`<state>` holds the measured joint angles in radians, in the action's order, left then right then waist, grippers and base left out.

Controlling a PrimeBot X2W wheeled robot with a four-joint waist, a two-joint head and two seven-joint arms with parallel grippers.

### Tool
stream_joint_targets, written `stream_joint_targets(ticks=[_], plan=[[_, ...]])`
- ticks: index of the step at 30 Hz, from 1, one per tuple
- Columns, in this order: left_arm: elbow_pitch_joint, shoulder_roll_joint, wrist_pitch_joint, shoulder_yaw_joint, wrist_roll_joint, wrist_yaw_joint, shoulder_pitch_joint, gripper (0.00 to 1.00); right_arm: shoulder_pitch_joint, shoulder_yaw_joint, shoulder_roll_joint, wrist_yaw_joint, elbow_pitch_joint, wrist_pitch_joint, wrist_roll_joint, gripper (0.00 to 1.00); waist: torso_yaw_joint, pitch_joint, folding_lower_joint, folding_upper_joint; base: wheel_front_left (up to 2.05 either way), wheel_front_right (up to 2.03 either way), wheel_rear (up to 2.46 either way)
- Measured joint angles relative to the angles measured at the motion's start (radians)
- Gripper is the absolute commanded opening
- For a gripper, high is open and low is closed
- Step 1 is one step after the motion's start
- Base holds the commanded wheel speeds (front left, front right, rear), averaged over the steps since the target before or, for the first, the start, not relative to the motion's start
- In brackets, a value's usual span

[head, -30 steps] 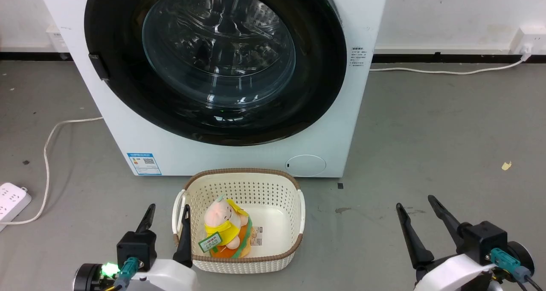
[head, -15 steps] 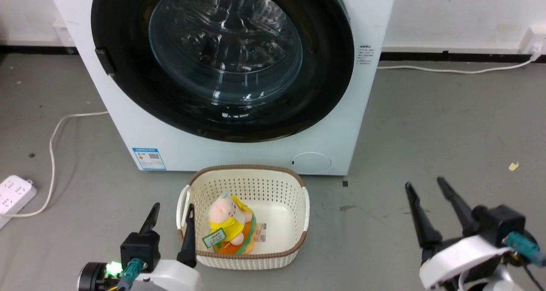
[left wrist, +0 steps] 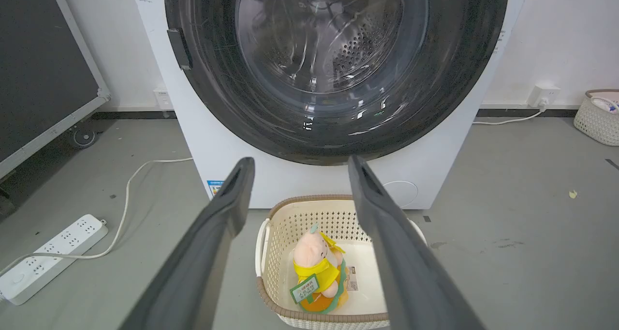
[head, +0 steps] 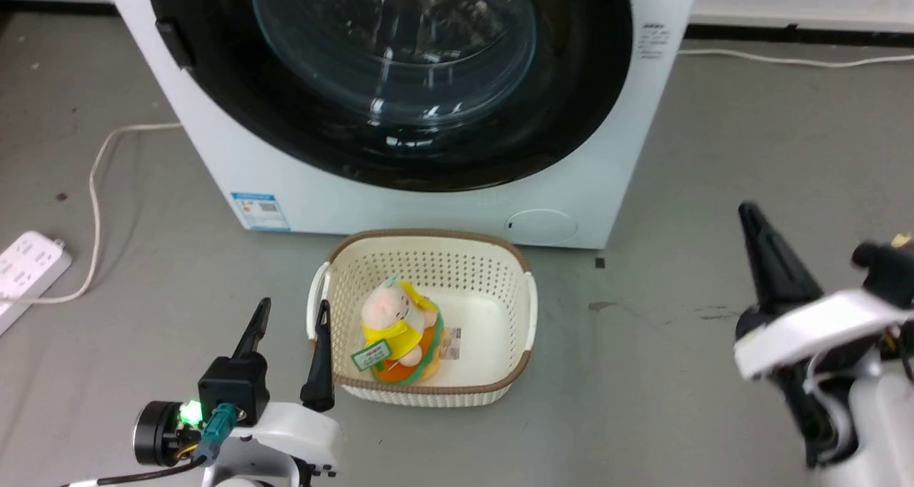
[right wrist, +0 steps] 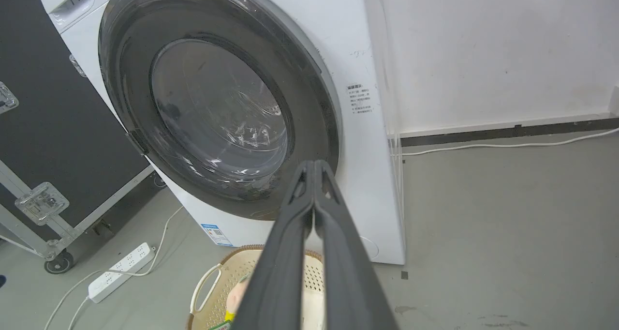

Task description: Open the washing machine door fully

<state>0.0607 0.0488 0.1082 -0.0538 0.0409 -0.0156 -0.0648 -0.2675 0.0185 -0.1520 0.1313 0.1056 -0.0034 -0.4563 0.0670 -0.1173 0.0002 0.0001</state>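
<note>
The washing machine (head: 428,208) is a white box. Its round glossy black washing machine door (head: 571,116) lies flat against the front, glass bowl in the middle. A small dark tab (head: 175,44) sits on the door's left edge. My left gripper (head: 294,305) is open and low at the basket's left side, far from the door. From the left wrist, the door (left wrist: 217,78) shows beyond the open left gripper (left wrist: 300,161). My right gripper (head: 750,212) is shut on nothing, over the floor right of the machine. The right wrist view has the shut right gripper (right wrist: 314,164) pointing at the door's (right wrist: 217,122) lower right.
A cream perforated basket (head: 421,241) with a plush toy (head: 396,323) stands on the floor just before the machine. A white power strip (head: 28,265) and its cable lie at the left. A black wheeled case (right wrist: 48,127) stands left of the machine. A second basket (left wrist: 597,114) sits by the right wall.
The right gripper's fingers have come together, and that arm has risen and moved right in the head view. The head camera has shifted. The left gripper stays open and the door has not moved.
</note>
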Motion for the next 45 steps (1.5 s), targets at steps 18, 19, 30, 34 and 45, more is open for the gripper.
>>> stream_joint_targets(ticks=[18, 19, 30, 34, 45], plan=[[-0.008, 0.0, 0.036, -0.032, 0.033, -0.021, -0.059, 1.0, -0.389, -0.115, -0.017, 0.0, 0.3, 0.234, -0.346, 0.0, 0.073, -0.122, -0.0001, 0.0, 0.0, 0.0, 0.0], [-0.009, 0.0, 0.041, -0.035, 0.035, -0.021, -0.063, 1.0, -0.416, -0.119, -0.021, 0.0, 0.323, 0.246, -0.357, 0.0, 0.076, -0.129, -0.0001, 0.0, 0.0, 0.0, 0.0], [-0.017, 0.0, 0.062, -0.071, 0.051, -0.035, -0.082, 1.0, -0.697, -0.152, -0.073, -0.002, 0.598, 0.359, -0.467, 0.0, 0.125, -0.202, -0.0001, 0.0, 0.0, 0.0, 0.0], [-0.018, 0.0, 0.07, -0.081, 0.06, -0.036, -0.099, 1.0, -0.796, -0.16, -0.092, -0.002, 0.678, 0.381, -0.5, 0.0, 0.143, -0.235, 0.0, 0.0, 0.0, 0.0, 0.0], [-0.017, 0.0, 0.097, -0.123, 0.086, -0.053, -0.132, 1.0, -1.087, -0.19, -0.17, -0.002, 0.917, 0.466, -0.621, 0.0, 0.202, -0.325, -0.0001, 0.0, 0.0, 0.0, 0.0]])
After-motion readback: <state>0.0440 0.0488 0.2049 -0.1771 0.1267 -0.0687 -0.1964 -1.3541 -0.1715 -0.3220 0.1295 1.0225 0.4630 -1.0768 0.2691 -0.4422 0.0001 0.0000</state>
